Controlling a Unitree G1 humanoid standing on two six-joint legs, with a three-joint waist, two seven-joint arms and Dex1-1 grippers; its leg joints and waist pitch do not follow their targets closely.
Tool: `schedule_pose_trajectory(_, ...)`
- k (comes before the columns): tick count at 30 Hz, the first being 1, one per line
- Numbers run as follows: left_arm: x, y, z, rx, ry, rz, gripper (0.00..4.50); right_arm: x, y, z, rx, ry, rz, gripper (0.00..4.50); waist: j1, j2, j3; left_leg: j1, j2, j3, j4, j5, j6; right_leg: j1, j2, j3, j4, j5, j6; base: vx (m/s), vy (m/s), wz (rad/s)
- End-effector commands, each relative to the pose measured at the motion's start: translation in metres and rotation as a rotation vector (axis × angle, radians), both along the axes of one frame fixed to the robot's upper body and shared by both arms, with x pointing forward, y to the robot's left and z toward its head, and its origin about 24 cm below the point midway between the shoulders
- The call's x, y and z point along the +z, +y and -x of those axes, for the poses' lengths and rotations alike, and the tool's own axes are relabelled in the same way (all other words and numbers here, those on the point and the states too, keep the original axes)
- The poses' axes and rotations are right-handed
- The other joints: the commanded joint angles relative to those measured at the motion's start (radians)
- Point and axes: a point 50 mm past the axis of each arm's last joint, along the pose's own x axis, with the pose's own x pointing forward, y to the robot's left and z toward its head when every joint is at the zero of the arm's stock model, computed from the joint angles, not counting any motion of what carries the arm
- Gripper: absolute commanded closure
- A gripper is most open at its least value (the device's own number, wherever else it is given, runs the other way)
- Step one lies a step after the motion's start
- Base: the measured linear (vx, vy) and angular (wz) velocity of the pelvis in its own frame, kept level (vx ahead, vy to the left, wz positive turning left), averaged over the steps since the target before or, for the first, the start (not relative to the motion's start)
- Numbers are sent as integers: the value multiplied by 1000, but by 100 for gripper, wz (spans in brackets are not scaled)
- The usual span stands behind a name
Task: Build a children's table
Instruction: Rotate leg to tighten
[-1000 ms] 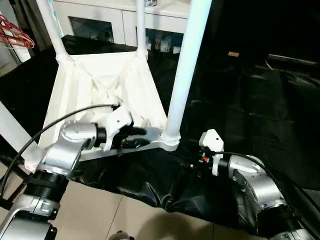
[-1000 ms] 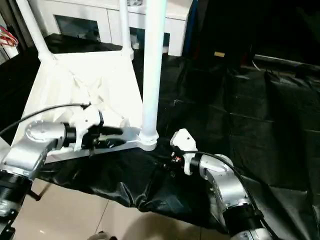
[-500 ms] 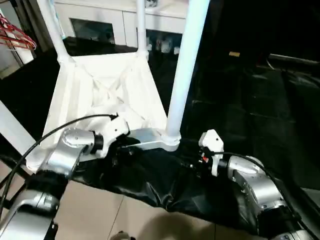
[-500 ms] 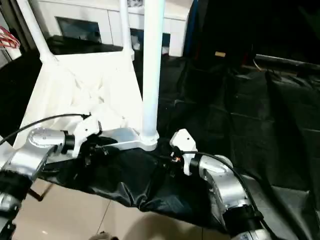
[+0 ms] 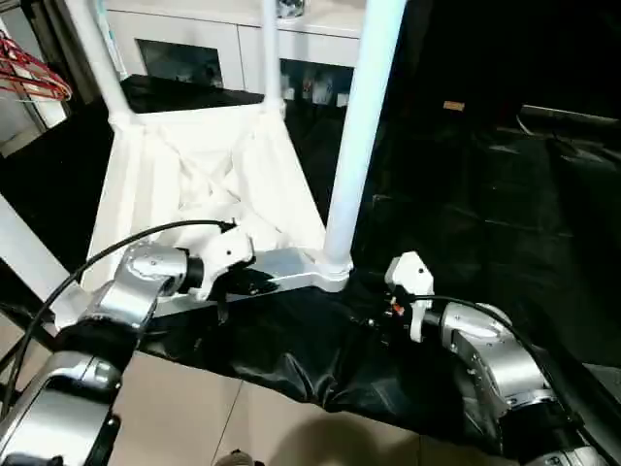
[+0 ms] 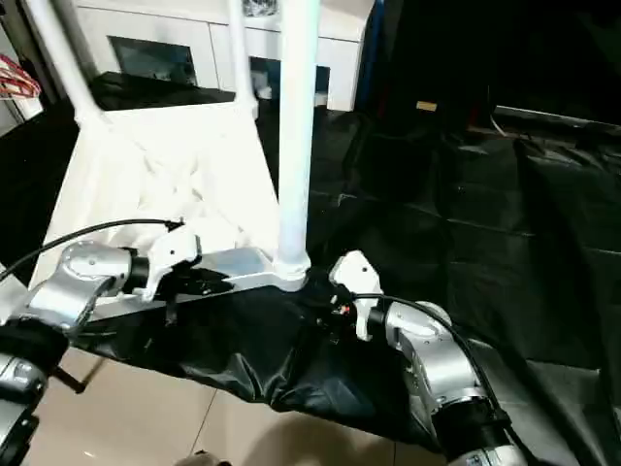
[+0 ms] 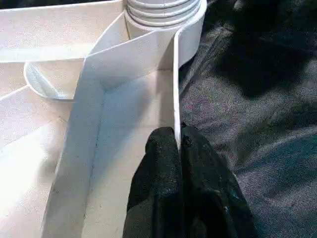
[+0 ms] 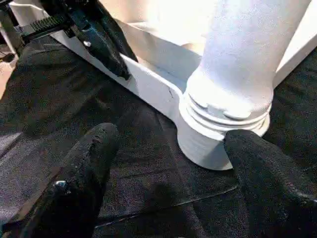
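step: steadying upturned table top | left gripper pinches its rim | right gripper spread beside near leg | next: likely close right gripper on near leg's base

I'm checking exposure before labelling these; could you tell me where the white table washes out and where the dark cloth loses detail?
Left eye view: the table's underside glares near white, ribs faint; the far black cloth sinks into shadow. Left wrist view: the rim held by the left tool stays crisp, the lower corner bleached. Right wrist view: the leg is soft and overexposed at the top.
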Motion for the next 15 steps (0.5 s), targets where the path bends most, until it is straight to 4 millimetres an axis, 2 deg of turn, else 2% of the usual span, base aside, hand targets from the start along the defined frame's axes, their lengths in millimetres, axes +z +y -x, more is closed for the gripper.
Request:
schedule_pose_trajectory(1,-8,3,3,-1,48,-46,443,4,1,-4,6,-21,1,66,11,13,-66,5,59,-35,-68,-193,23,52,-98,67,-74,-49,-228,0,0,0)
schedule_pose_trajectory(5,-5,1,4,-30,59,12,450,10,-2,-9,-13,29,-74,31,11,12,-67,4,61,-35,-68,-182,29,53,-98,67,-72,-44,-232,0,0,0)
schedule_pose_trajectory(6,-3,-1,6,-43,66,41,450,12,-3,-9,4,37,-81,28,11,9,-68,3,61,-34,-68,-177,32,54,-97,66,-69,-31,-239,0,0,0)
schedule_pose_trajectory(7,-4,-4,10,-65,70,60,450,15,-3,-10,24,35,-75,18,10,-1,-69,3,62,-32,-66,-160,38,54,-97,66,-66,-5,-243,0,0,0)
schedule_pose_trajectory(8,-4,-4,10,-65,70,60,450,15,-3,-10,24,35,-75,8,12,3,-71,0,64,-35,-65,-147,39,57,-101,66,-59,14,-248,0,0,0)
schedule_pose_trajectory(9,-5,-9,18,-101,73,84,450,19,-4,-11,50,23,-67,8,15,-1,-73,2,67,-33,-63,-125,50,54,-103,66,-54,42,-253,0,0,0)
schedule_pose_trajectory(10,-7,-12,22,-113,79,99,450,20,-3,-12,61,8,-49,8,12,-6,-71,-3,65,-32,-63,-115,58,55,-101,66,-56,46,-252,0,0,0)
schedule_pose_trajectory(11,-7,-14,24,-119,83,108,450,21,-3,-13,68,-2,-36,8,14,-2,-71,-1,65,-31,-63,-112,61,52,-101,66,-56,45,-251,0,0,0)
schedule_pose_trajectory(12,-9,-16,29,-128,88,119,450,20,-2,-16,57,-20,-7,8,12,-8,-67,1,63,-28,-63,-114,67,49,-97,66,-61,23,-245,0,0,0)
schedule_pose_trajectory(14,-11,-19,33,-139,97,131,450,19,-1,-19,50,-36,22,8,17,-4,-65,3,63,-28,-64,-131,57,46,-101,67,-67,-46,-234,0,0,0)
schedule_pose_trajectory(15,-12,-21,36,-142,100,134,450,19,1,-20,59,-39,29,8,19,-7,-63,5,63,-28,-66,-139,50,44,-103,68,-70,-88,-228,0,0,0)
